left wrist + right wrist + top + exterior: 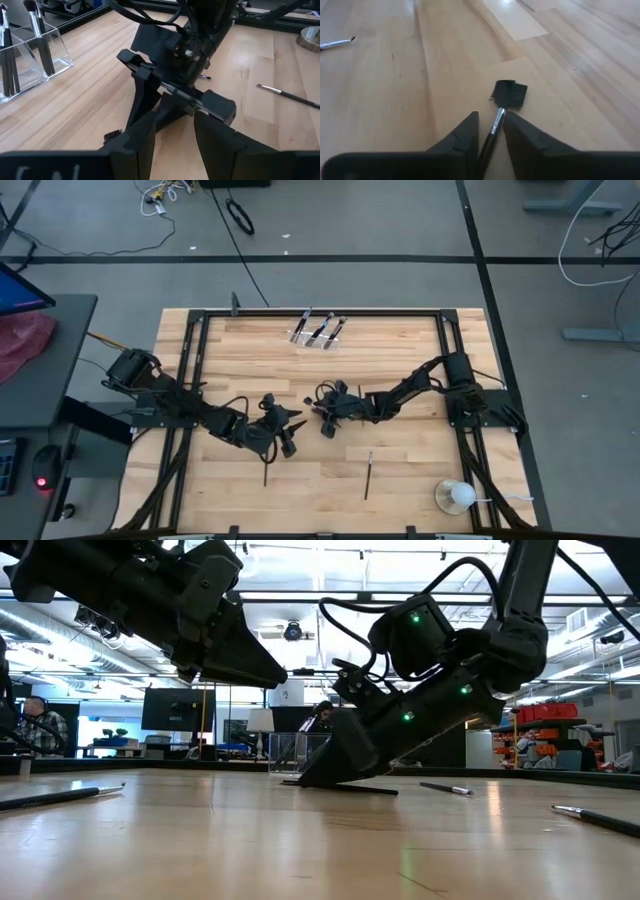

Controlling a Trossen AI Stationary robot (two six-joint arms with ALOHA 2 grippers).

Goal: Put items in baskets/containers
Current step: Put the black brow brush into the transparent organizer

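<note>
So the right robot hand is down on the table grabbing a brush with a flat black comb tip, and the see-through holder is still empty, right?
Not quite: the clear holder is not empty. The left wrist view shows several brushes standing in it already. The rest holds: in the right wrist view the right gripper is down at the table with its fingers around the handle of the comb-tipped brush.

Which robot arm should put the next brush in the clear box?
Probably the right. The right gripper is already closing on a brush lying on the table. The left gripper is open and holds nothing. The clear holder waits at the far edge.
</note>
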